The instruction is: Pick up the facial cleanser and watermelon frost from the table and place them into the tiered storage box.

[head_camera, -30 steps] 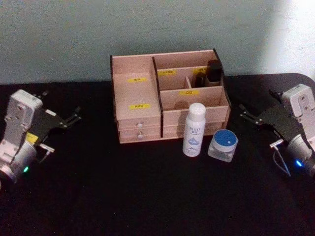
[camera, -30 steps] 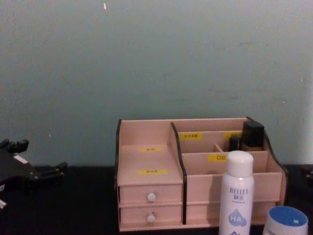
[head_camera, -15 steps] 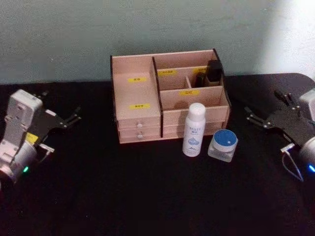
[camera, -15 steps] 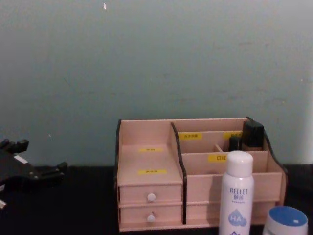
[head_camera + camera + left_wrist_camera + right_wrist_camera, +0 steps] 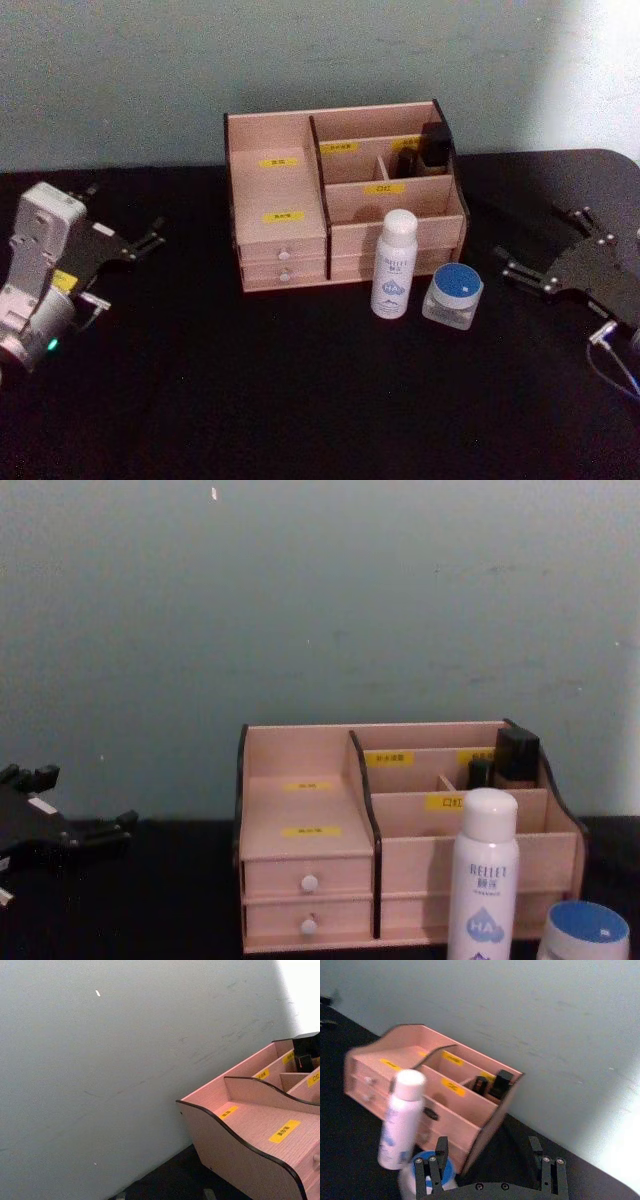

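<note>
Before the tiered storage box (image 5: 275,215), "RELLET" facial cleanser (image 5: 486,865) ("HA" drop); left gripper (image 5: 152,234), right gripper (image 5: 536,240), jaws apart.

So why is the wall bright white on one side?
Probably light from the robot's right. Head view: the wall washes white at upper right, beyond the tiered storage box. Left wrist view: the same glare past the box's far end. Right wrist view: it glows behind the right gripper. Chest view: paler at the right edge.
</note>
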`<state>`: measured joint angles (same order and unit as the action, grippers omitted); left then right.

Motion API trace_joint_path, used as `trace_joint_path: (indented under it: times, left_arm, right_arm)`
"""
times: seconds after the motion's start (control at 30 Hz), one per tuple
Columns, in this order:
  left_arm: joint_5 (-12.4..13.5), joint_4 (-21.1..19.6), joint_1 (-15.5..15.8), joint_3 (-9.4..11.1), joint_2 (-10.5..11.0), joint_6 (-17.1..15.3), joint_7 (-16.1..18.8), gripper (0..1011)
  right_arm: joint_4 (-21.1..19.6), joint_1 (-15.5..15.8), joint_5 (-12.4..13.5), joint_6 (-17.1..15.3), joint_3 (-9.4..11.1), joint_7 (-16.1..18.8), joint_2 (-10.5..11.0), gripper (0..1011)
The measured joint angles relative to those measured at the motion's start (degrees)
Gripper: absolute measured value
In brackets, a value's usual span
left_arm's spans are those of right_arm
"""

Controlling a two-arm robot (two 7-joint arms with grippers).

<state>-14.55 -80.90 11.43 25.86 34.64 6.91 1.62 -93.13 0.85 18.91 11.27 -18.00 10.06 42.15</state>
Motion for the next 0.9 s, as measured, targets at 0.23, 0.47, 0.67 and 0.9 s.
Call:
trace_joint_path:
  times: [0.23,0.47,0.67,0.9]
  left_arm:
    - [0.00,0.00,0.00,0.00,0.00,0.00,0.00,1001]
    - [0.00,0.00,0.00,0.00,0.00,0.00,0.00,1001]
    - [0.00,0.00,0.00,0.00,0.00,0.00,0.00,1001]
    - [0.00,0.00,0.00,0.00,0.00,0.00,0.00,1001]
  right_arm:
    - [-1.10,0.88,0.78,0.57,-0.42,3.43,-0.94,1003]
    - [0.22,-0.16,0.95,0.92,-1.32,6.09,-3.12,1003]
    - [1.66,-1.20,0.87,1.01,-2.01,8.09,-4.68,1003]
    - [4.02,-3.03,0.62,0.39,-2.92,10.49,-7.23,1003]
